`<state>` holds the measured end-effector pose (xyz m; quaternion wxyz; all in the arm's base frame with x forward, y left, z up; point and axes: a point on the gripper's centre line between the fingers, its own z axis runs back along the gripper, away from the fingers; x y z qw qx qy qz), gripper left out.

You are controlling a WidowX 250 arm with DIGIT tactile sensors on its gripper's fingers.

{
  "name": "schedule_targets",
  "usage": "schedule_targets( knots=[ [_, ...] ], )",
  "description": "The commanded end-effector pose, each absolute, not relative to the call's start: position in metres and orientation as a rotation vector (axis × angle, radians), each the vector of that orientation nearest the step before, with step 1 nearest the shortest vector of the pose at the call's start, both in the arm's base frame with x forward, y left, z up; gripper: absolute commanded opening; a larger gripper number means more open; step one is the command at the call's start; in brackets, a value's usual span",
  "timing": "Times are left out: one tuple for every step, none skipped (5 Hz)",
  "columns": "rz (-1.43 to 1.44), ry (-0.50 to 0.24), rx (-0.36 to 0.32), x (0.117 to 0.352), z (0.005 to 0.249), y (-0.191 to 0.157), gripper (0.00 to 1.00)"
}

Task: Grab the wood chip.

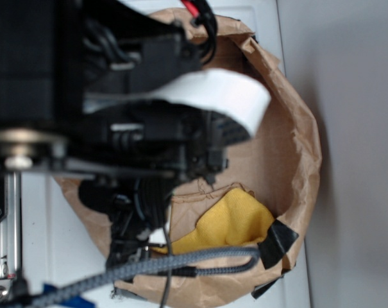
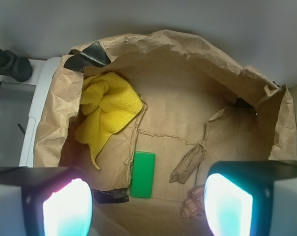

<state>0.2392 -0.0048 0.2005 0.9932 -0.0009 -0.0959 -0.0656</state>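
Note:
In the wrist view the wood chip (image 2: 188,164), a rough grey-brown elongated piece, lies on the floor of a brown paper-lined bin (image 2: 187,54), right of the flat green block (image 2: 143,174) and just above the orange ribbed seashell (image 2: 192,204). My gripper (image 2: 147,209) is open and empty, high above the bin floor, its two glowing pads (image 2: 67,209) wide apart. The chip sits between the pads, nearer the right one. In the exterior view the arm (image 1: 142,128) hides the chip.
A crumpled yellow cloth (image 2: 106,108) lies at the bin's left side, also seen in the exterior view (image 1: 229,221). Black tape (image 2: 92,53) holds the paper rim. The paper walls (image 1: 296,135) rise all round. A braided cable (image 1: 155,266) crosses below the arm.

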Motion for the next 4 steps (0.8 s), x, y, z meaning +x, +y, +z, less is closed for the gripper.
schedule_targets(
  knots=[
    [-0.114,-0.228,0.005,0.241,0.211,-0.001,1.0],
    [-0.046,-0.243,0.092,0.257,0.171,0.011,1.0],
    [0.08,-0.236,0.129,0.262,0.151,0.026,1.0],
    [0.203,-0.256,0.153,0.262,0.129,0.037,1.0]
  ],
)
